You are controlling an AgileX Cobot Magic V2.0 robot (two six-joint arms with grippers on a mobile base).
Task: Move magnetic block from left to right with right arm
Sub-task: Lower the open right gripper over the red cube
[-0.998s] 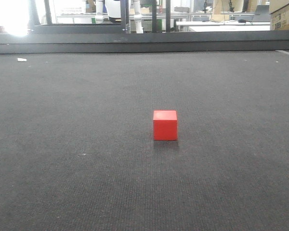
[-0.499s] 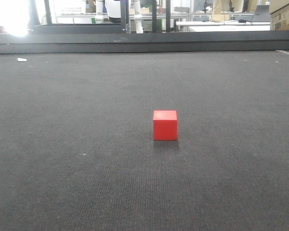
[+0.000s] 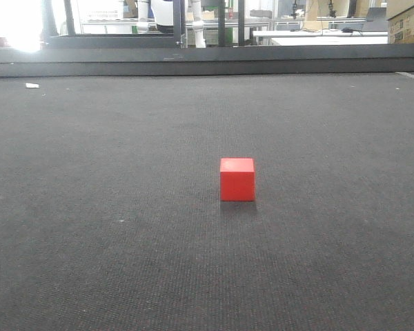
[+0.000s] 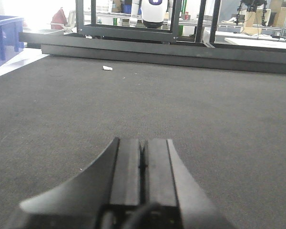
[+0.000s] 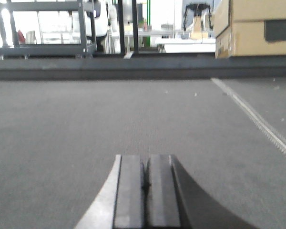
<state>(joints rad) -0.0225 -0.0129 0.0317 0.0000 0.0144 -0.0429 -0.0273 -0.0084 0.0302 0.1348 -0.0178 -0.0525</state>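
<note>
Front view: shows a small red cube [image 3: 237, 179] sitting flat on the dark grey desk [image 3: 90, 241], just right of the middle, standing free, one face square to the camera. Shows also a white scrap [image 3: 32, 85] far off at the back left, near a black rail [image 3: 207, 62] running along the far edge

Left wrist view: shows the left tool [image 4: 143, 143] well above the desk, both black fingers [image 4: 128, 171] pressed together with only a thin seam between, gripping nothing. Catches the white scrap ahead and to the left, well apart from the tool and close to the rail, and a blue bin [image 4: 5, 38] at the far left past the desk edge

Right wrist view: shows the right tool [image 5: 146, 157] narrowed to a seam too, holding nothing, pointing along the desk toward the rail. Takes in a cardboard box [image 5: 255, 26] at the upper right and a pale strip [image 5: 257, 121] slanting across the desk on the right side
</note>
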